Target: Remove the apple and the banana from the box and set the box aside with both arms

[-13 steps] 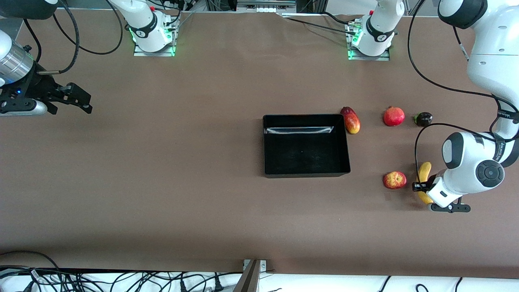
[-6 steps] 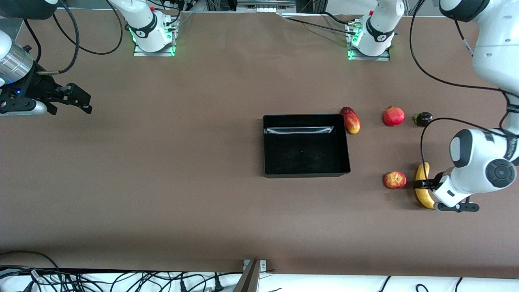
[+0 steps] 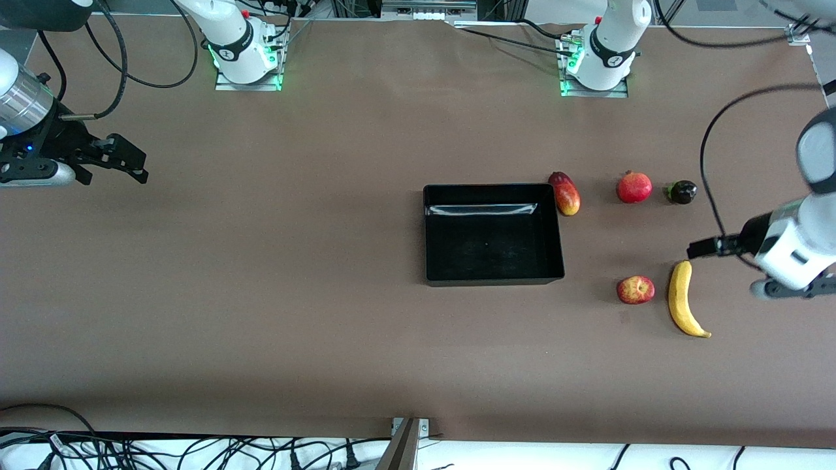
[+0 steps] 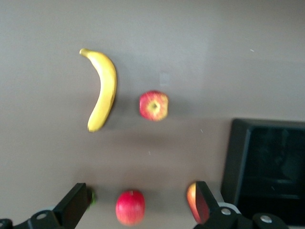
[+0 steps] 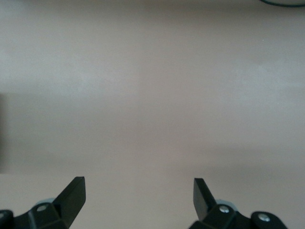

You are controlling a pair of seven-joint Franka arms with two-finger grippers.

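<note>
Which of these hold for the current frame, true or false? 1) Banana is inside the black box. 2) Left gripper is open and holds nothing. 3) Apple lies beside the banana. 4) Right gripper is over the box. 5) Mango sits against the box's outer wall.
1) False. The banana lies on the table, outside the box, which holds nothing.
2) True. The left gripper is open with nothing between its fingers, up over the table near the fruits.
3) True. The apple lies beside the banana, on the side toward the box.
4) False. The right gripper waits open over bare table at the right arm's end.
5) True. The mango sits at the box's corner.
</note>
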